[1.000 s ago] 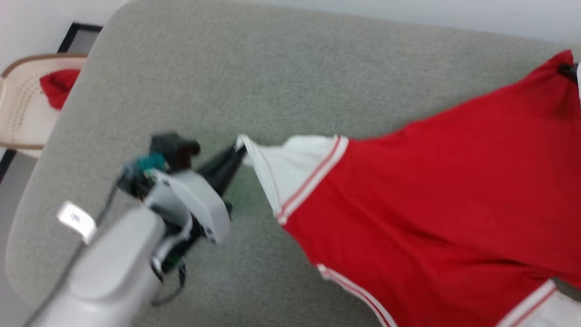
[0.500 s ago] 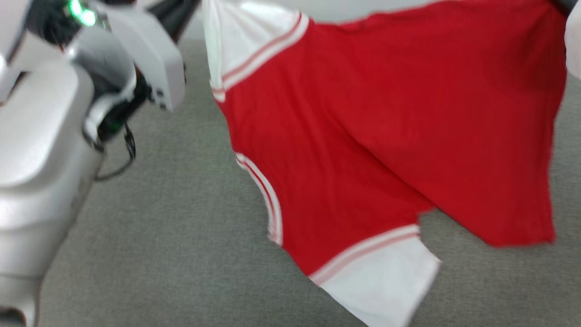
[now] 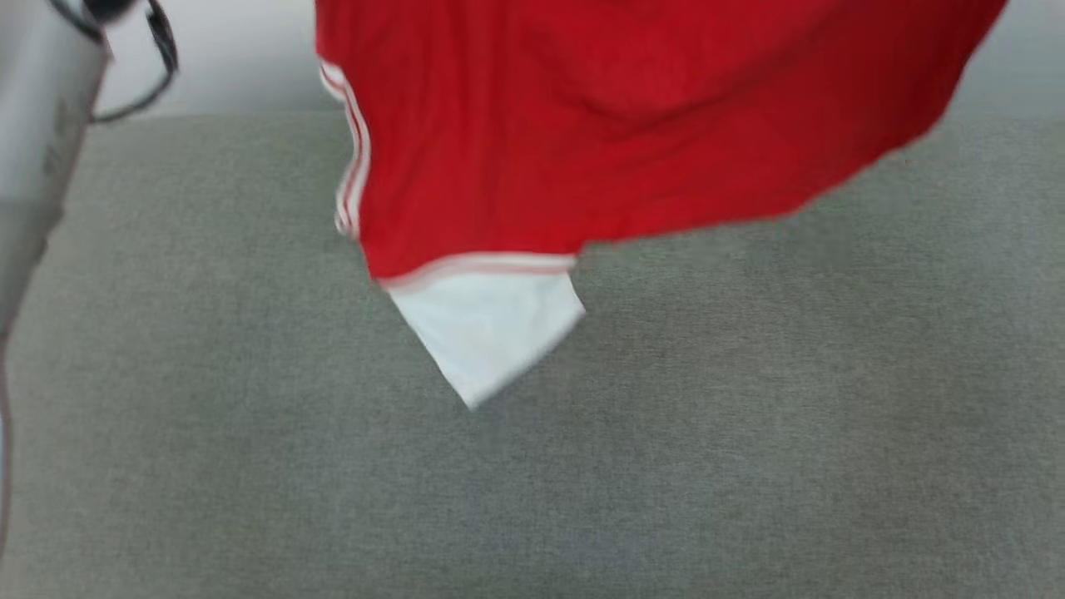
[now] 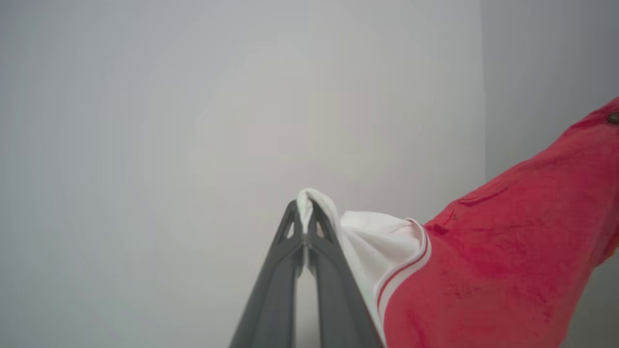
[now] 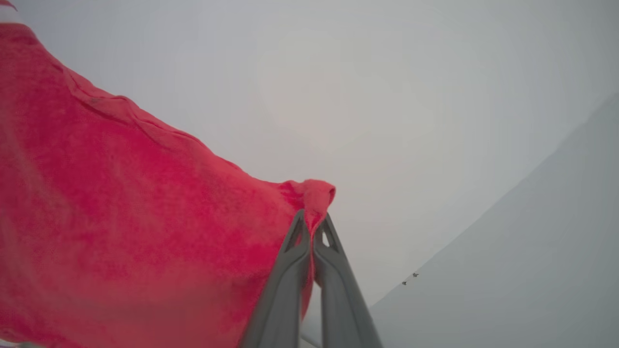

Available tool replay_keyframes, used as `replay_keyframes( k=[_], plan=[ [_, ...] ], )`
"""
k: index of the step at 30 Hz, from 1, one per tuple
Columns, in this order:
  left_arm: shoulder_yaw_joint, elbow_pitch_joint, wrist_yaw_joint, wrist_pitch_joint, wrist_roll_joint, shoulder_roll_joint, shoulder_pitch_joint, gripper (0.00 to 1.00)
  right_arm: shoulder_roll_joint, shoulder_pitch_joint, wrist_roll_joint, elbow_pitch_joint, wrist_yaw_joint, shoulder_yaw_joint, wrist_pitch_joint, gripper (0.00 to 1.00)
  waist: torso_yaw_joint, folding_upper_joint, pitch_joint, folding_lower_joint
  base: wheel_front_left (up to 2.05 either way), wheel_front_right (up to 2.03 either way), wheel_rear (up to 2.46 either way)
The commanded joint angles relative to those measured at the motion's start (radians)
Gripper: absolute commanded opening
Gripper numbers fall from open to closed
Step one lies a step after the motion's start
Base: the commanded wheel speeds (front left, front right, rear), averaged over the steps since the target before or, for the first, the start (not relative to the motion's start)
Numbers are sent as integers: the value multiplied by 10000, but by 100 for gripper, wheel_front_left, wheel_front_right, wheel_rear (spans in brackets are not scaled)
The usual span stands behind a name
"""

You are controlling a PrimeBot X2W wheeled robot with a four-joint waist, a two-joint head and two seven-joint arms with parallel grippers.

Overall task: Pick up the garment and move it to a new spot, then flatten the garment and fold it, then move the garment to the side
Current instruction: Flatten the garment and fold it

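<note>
Jersey shirt [image 3: 624, 125] hangs in the air above the grey fabric-covered desk [image 3: 749, 466], stretched between both hands. Its red body fills the top of the head view, and one white sleeve [image 3: 487, 333] dangles as its lowest point. The left hand [image 4: 303, 212] is clenched on the edge of a second white sleeve [image 4: 372, 241], just past the red-striped trim. The right hand [image 5: 312, 220] is clenched on a bunched corner of red fabric. A pale forearm [image 3: 37, 108] shows at the head view's upper left.

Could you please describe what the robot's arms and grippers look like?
The left gripper and right gripper each have two long, tapering dark grey fingers with triangular cut-outs near the tips. The left forearm is pale grey, with a looped black cable.
</note>
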Motion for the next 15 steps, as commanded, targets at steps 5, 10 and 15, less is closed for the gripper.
replay_keyframes(
  k=[5, 10, 15],
  plan=[
    [-379, 770, 27, -530, 12, -141, -1004, 0, 266, -360, -236, 431, -14, -113, -504, 0, -178, 0, -31, 0, 0, 0, 0],
    [-762, 1345, 26, -885, -277, -258, -1619, 0, 417, -563, -354, 687, -14, -145, -907, 0, -245, 0, 90, 0, 0, 0, 0],
    [-1085, 1751, 26, -1318, -446, -223, -2202, 0, 466, -920, -466, 878, -14, -222, -1149, 0, -323, 0, 528, 0, 0, 0, 0]
  ],
)
